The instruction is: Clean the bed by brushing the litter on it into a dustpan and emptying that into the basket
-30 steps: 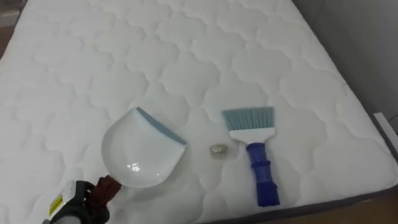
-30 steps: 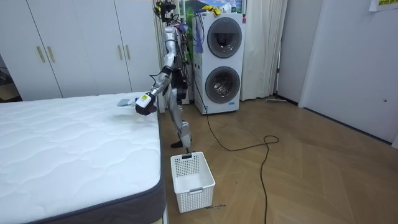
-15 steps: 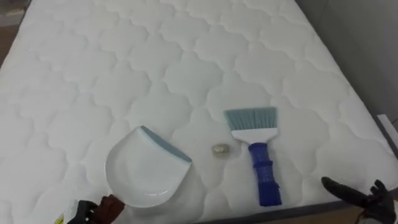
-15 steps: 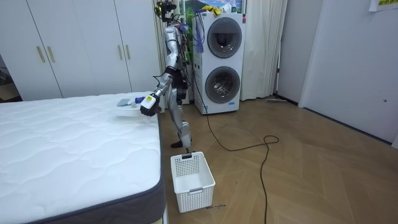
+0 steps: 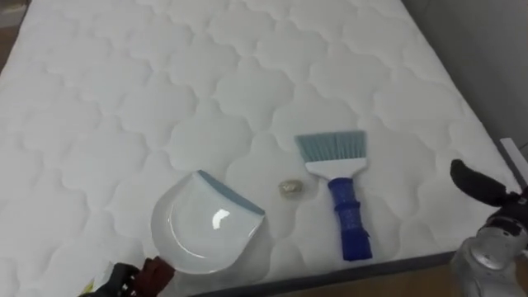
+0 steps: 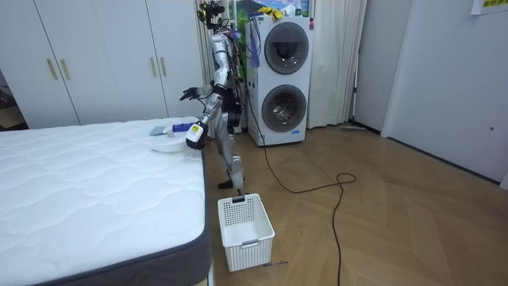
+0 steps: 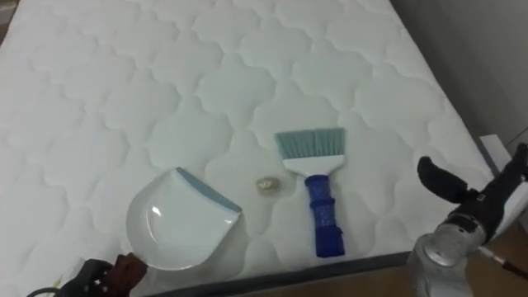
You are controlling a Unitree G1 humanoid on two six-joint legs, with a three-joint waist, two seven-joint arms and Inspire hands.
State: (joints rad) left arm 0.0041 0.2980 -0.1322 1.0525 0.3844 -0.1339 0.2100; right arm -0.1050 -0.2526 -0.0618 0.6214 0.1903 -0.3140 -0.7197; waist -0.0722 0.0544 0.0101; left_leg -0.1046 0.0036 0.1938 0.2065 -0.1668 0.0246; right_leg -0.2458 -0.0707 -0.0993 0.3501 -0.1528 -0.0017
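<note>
A small crumpled scrap (image 5: 289,188) lay on the bed's quilted mattress (image 5: 165,82) near its front edge, between the white dustpan (image 5: 206,235) and the blue-handled brush (image 5: 340,198). The left robot hand (image 5: 136,279) gripped the dustpan's handle at that edge. The right robot hand (image 5: 477,183) hovered by the front right corner, fingers straight and empty.

Brush (image 5: 338,186), dustpan (image 5: 206,231), scrap (image 5: 289,188) obstruct; mattress (image 5: 206,74) beyond open.

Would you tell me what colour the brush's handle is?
The hand brush's ribbed handle is deep blue; the left eye view shows it best.
</note>
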